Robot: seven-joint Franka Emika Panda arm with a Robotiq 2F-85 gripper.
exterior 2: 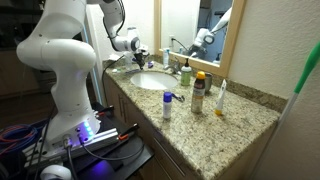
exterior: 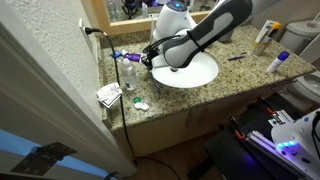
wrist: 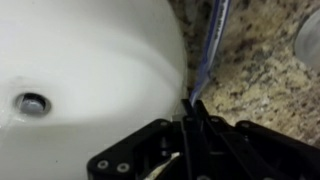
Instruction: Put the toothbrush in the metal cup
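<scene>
In the wrist view the toothbrush (wrist: 208, 50), a slim pale stick, runs from between my fingertips up across the granite beside the sink rim. My gripper (wrist: 191, 106) is shut on its lower end. A grey shiny curved shape at the right edge of that view looks like the metal cup (wrist: 311, 36), apart from the toothbrush. In an exterior view my gripper (exterior: 150, 58) is low over the counter by the sink's edge, with the grey cup (exterior: 128, 72) close beside it. It also shows in the other exterior view (exterior 2: 138, 52).
The white sink (exterior: 188, 72) lies under the arm. A blue-and-purple tube (exterior: 121, 55), a white packet (exterior: 108, 95) and small green items (exterior: 140, 105) lie near the cup. Bottles (exterior 2: 199, 92) stand along the counter, and a mirror and wall bound the back.
</scene>
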